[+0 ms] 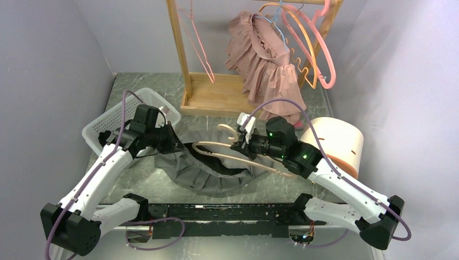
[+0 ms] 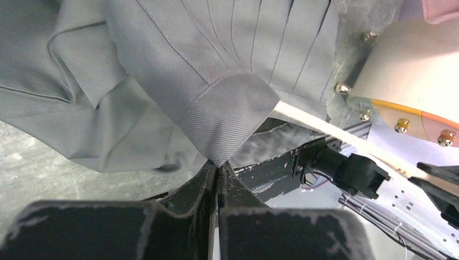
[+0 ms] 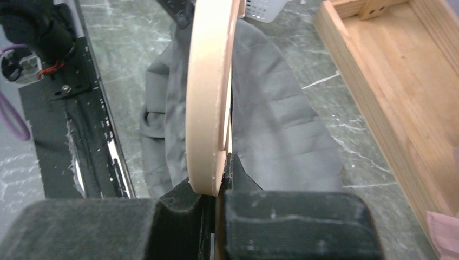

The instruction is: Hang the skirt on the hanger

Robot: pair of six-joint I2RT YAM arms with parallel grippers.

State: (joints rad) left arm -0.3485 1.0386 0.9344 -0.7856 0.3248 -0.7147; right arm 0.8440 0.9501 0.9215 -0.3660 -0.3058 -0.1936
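A grey pleated skirt (image 1: 203, 173) lies spread on the marble table between the arms. My left gripper (image 1: 176, 142) is shut on its waistband (image 2: 224, 116) at the skirt's left edge, and the band's corner is pinched between the black fingers (image 2: 203, 184). A beige hanger (image 1: 233, 154) lies across the skirt, its far end reaching into the waist opening. My right gripper (image 1: 238, 145) is shut on the hanger (image 3: 208, 86) near its hook, holding it edge-on above the skirt (image 3: 281, 124).
A wooden clothes rack (image 1: 216, 95) stands at the back with a pink ruffled dress (image 1: 265, 62) and pink and orange hangers (image 1: 316, 49). A white basket (image 1: 116, 116) sits at the left. A peach cylinder (image 1: 338, 143) is at the right.
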